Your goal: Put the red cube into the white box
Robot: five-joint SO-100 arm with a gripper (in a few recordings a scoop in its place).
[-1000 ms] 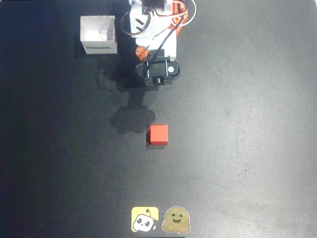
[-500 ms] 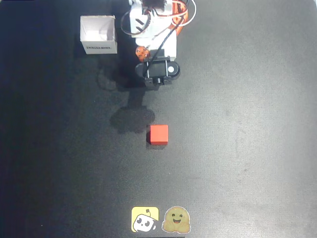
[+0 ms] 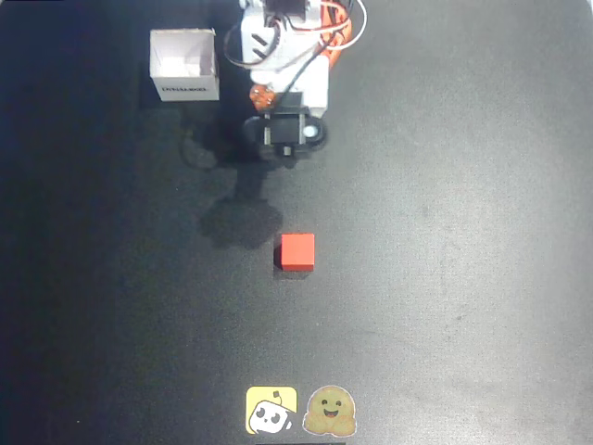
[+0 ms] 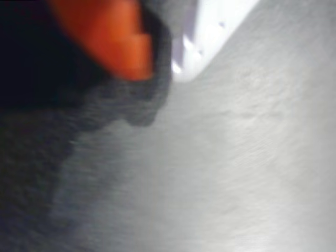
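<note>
Near the table's middle sits the red cube (image 3: pixel 297 251), well apart from the white box (image 3: pixel 184 64) by the far edge; my gripper is still nearly closed, so I should open wide and descend squarely over it

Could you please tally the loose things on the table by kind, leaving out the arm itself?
Cube, red: 1
Box, white: 1
Stickers, one yellow and one tan: 2
Total: 4
</note>
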